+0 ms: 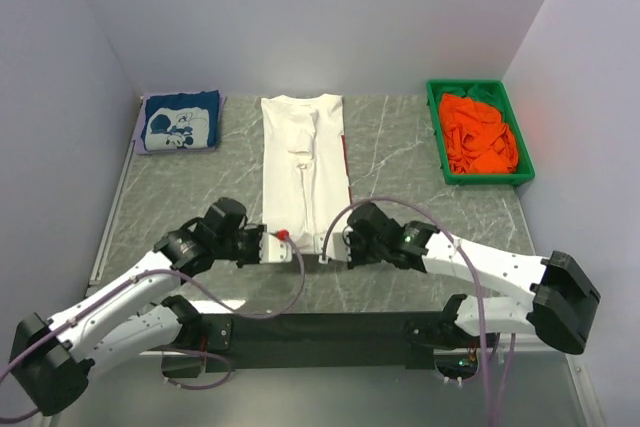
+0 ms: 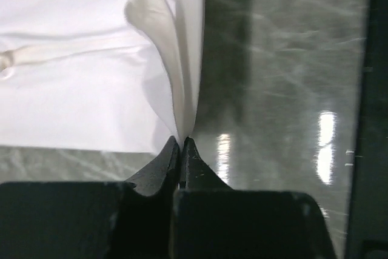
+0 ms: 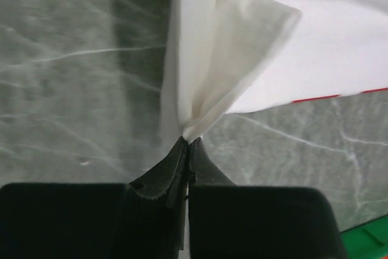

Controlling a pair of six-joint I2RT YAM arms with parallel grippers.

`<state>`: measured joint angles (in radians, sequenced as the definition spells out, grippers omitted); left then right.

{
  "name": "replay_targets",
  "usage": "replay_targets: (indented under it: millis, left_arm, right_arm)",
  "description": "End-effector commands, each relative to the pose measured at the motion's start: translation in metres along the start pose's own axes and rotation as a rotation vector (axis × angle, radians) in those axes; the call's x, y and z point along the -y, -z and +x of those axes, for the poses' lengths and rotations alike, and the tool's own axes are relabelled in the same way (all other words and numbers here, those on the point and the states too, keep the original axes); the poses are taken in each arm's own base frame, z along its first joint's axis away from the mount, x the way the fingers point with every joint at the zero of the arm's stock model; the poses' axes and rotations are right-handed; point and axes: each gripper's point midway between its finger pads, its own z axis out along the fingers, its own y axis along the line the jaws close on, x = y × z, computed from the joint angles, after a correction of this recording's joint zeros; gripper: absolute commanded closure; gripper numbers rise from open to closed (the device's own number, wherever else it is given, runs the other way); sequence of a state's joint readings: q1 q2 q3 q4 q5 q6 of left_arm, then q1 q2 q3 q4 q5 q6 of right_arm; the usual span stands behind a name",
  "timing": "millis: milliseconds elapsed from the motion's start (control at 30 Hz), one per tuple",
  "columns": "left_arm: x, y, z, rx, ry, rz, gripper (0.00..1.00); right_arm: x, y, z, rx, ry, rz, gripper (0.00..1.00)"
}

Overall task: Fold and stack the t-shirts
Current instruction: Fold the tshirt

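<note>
Top external shows the left pincer point(image 1: 268, 239) and right pincer point(image 1: 332, 245) each clamped on a near corner of the white shirt point(image 1: 300, 162), lying lengthwise on the bench point(image 1: 400, 167); lift both evenly, keeping the hem taut.

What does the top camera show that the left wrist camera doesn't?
Only the top view: the navy shirt, the bin holding the orange shirt, and the right gripper at the near edge of the white shirt. Only the left wrist view: up close, the left gripper pinching a corner of cloth that curls up from the pinch. Both: the white shirt, the left gripper and the table.
</note>
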<state>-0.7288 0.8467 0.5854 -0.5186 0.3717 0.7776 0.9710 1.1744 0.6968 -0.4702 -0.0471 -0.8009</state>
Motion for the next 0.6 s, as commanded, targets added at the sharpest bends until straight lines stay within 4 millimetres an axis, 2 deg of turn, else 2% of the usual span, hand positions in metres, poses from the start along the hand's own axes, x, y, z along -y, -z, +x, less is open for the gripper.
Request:
replay_targets:
  millis: [0, 33, 67, 133, 167, 200, 233, 267, 300, 333, 400, 433, 467, 500, 533, 567]
  left_arm:
    - [-0.050, 0.007, -0.012, 0.044, -0.067, -0.092, 0.99]
    - [-0.067, 0.010, -0.010, 0.051, -0.068, -0.126, 0.99]
    - [-0.080, 0.007, -0.009, 0.043, -0.066, -0.127, 0.99]
    - [-0.100, 0.007, -0.001, 0.030, -0.064, -0.149, 0.99]
    - [-0.111, 0.002, -0.001, 0.035, -0.067, -0.147, 0.99]
    - [-0.118, 0.000, 0.002, 0.032, -0.072, -0.148, 0.99]
    - [-0.128, 0.000, 0.008, 0.021, -0.080, -0.162, 0.99]
    - [-0.140, -0.006, 0.011, 0.024, -0.079, -0.165, 0.99]
    - [-0.148, -0.007, 0.013, 0.022, -0.087, -0.172, 0.99]
    - [-0.157, -0.006, 0.019, 0.018, -0.081, -0.184, 0.99]
    - [-0.175, -0.013, 0.024, 0.022, -0.077, -0.186, 0.99]
    - [-0.182, -0.018, 0.034, 0.008, -0.073, -0.183, 0.99]
    - [-0.195, -0.017, 0.032, 0.014, -0.087, -0.208, 0.99]
    - [-0.202, -0.018, 0.034, 0.017, -0.104, -0.213, 0.99]
    - [-0.208, -0.024, 0.044, 0.006, -0.091, -0.210, 0.99]
    - [-0.219, -0.023, 0.043, 0.010, -0.102, -0.224, 0.99]
  right_arm:
    - [0.052, 0.005, -0.013, 0.030, 0.083, 0.083, 1.00]
    - [0.065, 0.007, -0.019, 0.051, 0.085, 0.098, 1.00]
    - [0.075, 0.001, -0.012, 0.031, 0.088, 0.095, 1.00]
    - [0.096, 0.001, -0.016, 0.045, 0.088, 0.109, 1.00]
    - [0.104, -0.006, -0.006, 0.022, 0.088, 0.099, 1.00]
    - [0.112, -0.008, -0.006, 0.024, 0.088, 0.103, 1.00]
    - [0.127, -0.007, -0.012, 0.040, 0.089, 0.119, 1.00]
    - [0.132, -0.016, -0.006, 0.026, 0.094, 0.099, 1.00]
    - [0.141, -0.018, 0.000, 0.017, 0.080, 0.099, 1.00]
    - [0.158, -0.016, -0.004, 0.028, 0.082, 0.121, 1.00]
    - [0.171, -0.028, 0.006, 0.016, 0.083, 0.103, 1.00]
    - [0.185, -0.026, 0.001, 0.028, 0.091, 0.125, 1.00]
    - [0.187, -0.036, 0.006, 0.021, 0.103, 0.105, 1.00]
    - [0.195, -0.037, 0.010, 0.017, 0.098, 0.112, 1.00]
    - [0.208, -0.036, 0.006, 0.025, 0.105, 0.129, 1.00]
    - [0.209, -0.045, 0.012, 0.019, 0.102, 0.106, 1.00]
